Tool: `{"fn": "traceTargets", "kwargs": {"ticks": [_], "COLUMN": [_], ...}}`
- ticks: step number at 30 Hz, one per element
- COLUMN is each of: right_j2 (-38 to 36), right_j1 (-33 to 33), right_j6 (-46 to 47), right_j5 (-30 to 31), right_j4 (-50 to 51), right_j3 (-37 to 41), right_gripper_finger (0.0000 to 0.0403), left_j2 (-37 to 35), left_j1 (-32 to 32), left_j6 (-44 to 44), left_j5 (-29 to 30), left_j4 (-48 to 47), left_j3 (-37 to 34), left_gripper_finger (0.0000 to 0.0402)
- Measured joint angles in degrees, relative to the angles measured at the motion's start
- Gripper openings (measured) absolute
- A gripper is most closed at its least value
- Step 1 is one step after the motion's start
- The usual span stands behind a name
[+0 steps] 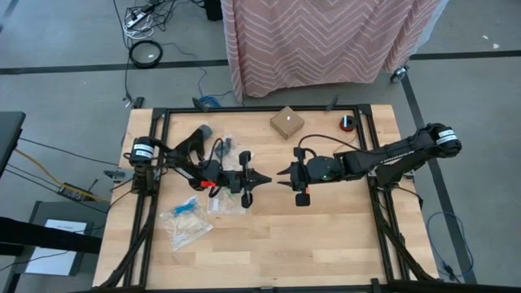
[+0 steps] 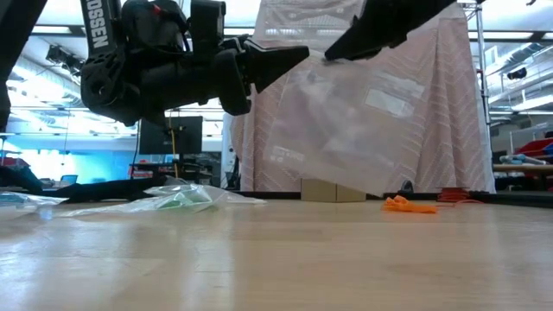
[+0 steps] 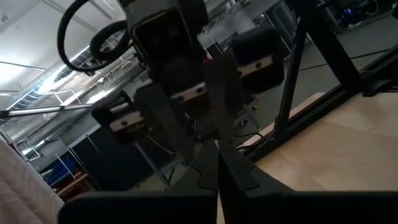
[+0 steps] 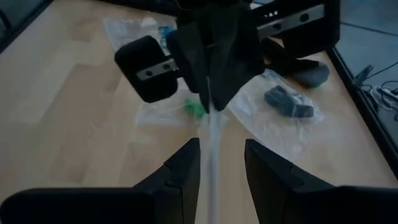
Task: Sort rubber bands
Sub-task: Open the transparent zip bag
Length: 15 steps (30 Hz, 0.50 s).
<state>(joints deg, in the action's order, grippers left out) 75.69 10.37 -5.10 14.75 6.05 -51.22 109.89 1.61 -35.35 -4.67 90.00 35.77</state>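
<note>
Clear bag (image 2: 363, 112) hangs between claws above table centre. Left claw (image 1: 264, 177) pinches bag edge, fingers pressed together; right claw (image 1: 279, 176) half spread, at 3 o'clock, tips facing. Orange rubber bands (image 2: 408, 205) on table, far side.

An orange clump of rubber bands (image 2: 409, 205) lies loose on the wooden tabletop. Green rubber bands (image 4: 194, 107) sit inside a clear bag lying flat, black ones (image 4: 289, 102) in another bag nearby, and what looks like blue ones (image 1: 187, 204) in a third.
</note>
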Motion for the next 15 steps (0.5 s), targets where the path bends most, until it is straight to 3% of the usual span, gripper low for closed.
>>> {"fn": "traceTargets", "kwargs": {"ticks": [15], "right_j2": [-2.94], "right_j1": [-0.42], "right_j6": [-2.11], "right_j5": [0.07], "right_j4": [0.34], "right_j3": [0.00], "right_gripper_finger": [0.0113], "left_j2": [-0.04], "left_j1": [0.00], "left_j6": [0.00], "left_j5": [0.11], "left_j4": [-0.13], "left_j3": [0.00], "left_gripper_finger": [0.0004]}}
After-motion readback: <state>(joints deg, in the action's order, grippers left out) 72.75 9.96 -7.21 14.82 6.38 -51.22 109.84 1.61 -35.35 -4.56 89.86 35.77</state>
